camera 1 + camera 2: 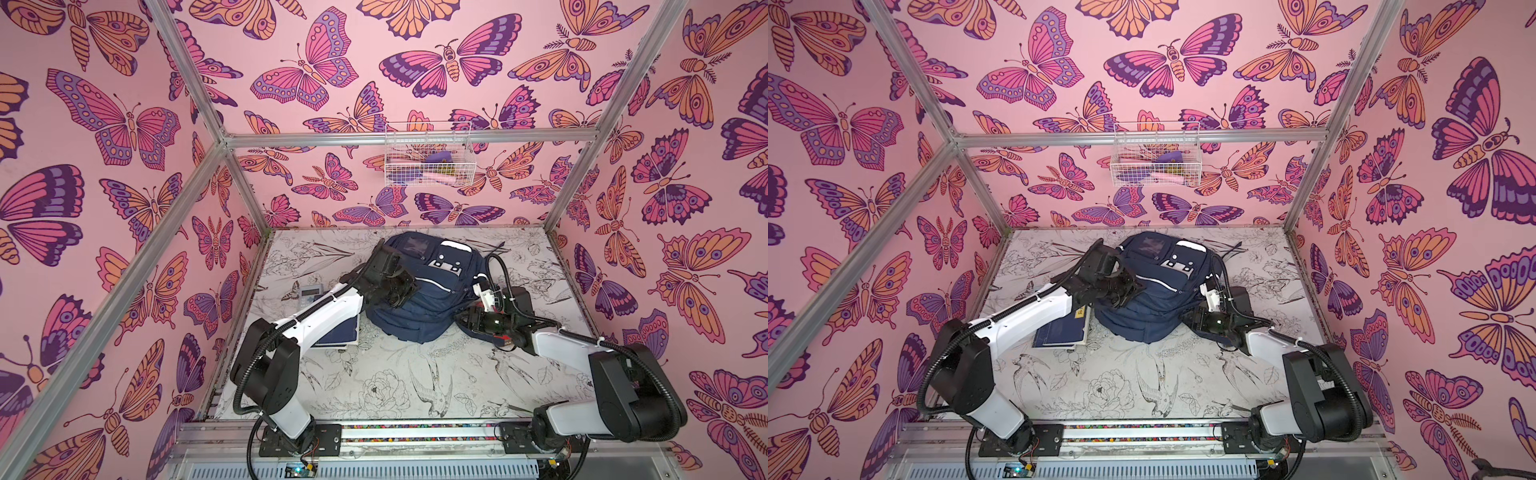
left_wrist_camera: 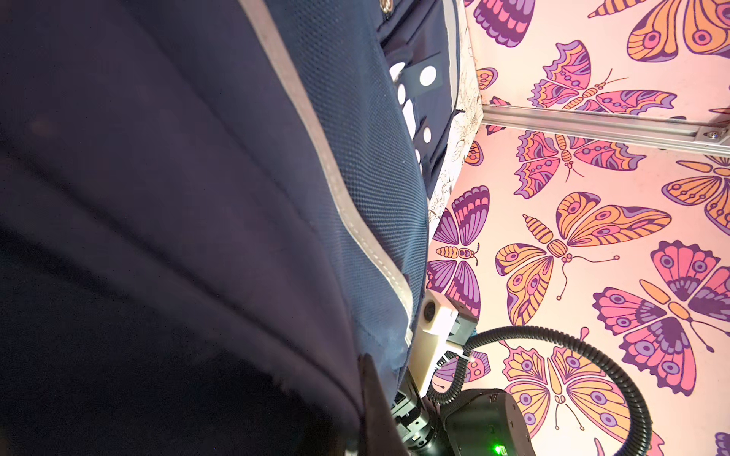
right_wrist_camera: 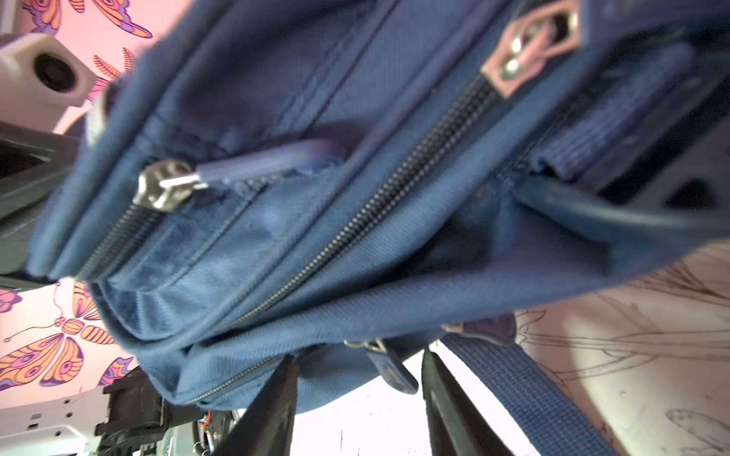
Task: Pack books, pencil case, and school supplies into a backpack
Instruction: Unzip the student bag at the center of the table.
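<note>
**Both top views.** The backpack (image 1: 432,299) lies on the table (image 1: 374,374) between the two end effectors. The left end effector (image 1: 398,297) bears on one flank and the right end effector (image 1: 465,322) sits against the opposite flank. The books (image 1: 1065,330) lie nearer the robot than the left end effector, under the left arm (image 1: 316,316). The calculator (image 1: 309,292) lies beside that arm, away from the backpack.

**Left wrist view.** The jaws are closed, with navy fabric right against them. Whether they pinch it cannot be told.

**Right wrist view.** The fingers (image 3: 272,406) stand apart and grip nothing. A zip pull (image 3: 393,375) hangs between them.
</note>
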{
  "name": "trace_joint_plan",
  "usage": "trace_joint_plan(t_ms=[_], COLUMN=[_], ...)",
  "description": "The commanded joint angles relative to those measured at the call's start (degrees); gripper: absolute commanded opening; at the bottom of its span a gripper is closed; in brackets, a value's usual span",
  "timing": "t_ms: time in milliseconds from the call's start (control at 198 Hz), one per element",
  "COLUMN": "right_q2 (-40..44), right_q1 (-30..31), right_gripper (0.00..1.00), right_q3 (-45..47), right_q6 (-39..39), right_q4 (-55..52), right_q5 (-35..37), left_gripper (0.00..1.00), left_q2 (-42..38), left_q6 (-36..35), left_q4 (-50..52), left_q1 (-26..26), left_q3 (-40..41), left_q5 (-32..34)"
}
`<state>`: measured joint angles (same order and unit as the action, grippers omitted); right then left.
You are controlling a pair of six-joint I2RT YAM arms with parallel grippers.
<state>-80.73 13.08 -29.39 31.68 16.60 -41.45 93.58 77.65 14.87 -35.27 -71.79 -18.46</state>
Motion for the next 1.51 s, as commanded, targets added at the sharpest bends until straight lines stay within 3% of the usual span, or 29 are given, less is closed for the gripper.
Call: trace_joint_plan(t_ms=[0, 141, 529, 756, 988, 1306, 1508], right_q2=[-2.72, -4.09, 1.09, 7.95, 11.66, 4.7, -5.64], right_q1=[-0.34, -0.47, -0.43, 0.59, 6.51, 21.19, 29.03], right_gripper=[0.48, 0.31, 0.0, 0.0, 0.0, 0.0, 0.0], right_q3=[-1.1, -1.19, 1.09, 1.96, -4.74, -20.04, -30.24], right_q6=[0.33, 0.65, 1.15, -0.08, -2.62, -3.51, 0.23], right_q4=[3.57, 5.09, 0.54, -9.95, -32.93, -53.4, -52.64], right_q5=[-3.94, -3.29, -1.18, 1.79, 14.47, 27.0, 24.08], left_gripper=[0.0, 0.0, 0.0, 0.0, 0.0, 0.0, 0.0], left_q2=[-3.84, -4.17, -4.13, -3.95, -3.42, -3.45, -3.42], left_q6=[0.4, 0.4, -0.12, -0.26, 0.59, 3.16, 5.64], left_q4=[-3.06, -2.77, -2.74, -3.55, -6.02, -10.11, -13.86], left_q1=[-0.2, -0.11, 0.25, 0.67, 0.66, 0.46, -0.5], left_q3=[-2.33, -2.02, -0.92, 1.09, 3.14, 5.94, 8.25], left_q5=[-3.81, -3.7, -1.88, -0.31, 0.71, 1.91, 2.36])
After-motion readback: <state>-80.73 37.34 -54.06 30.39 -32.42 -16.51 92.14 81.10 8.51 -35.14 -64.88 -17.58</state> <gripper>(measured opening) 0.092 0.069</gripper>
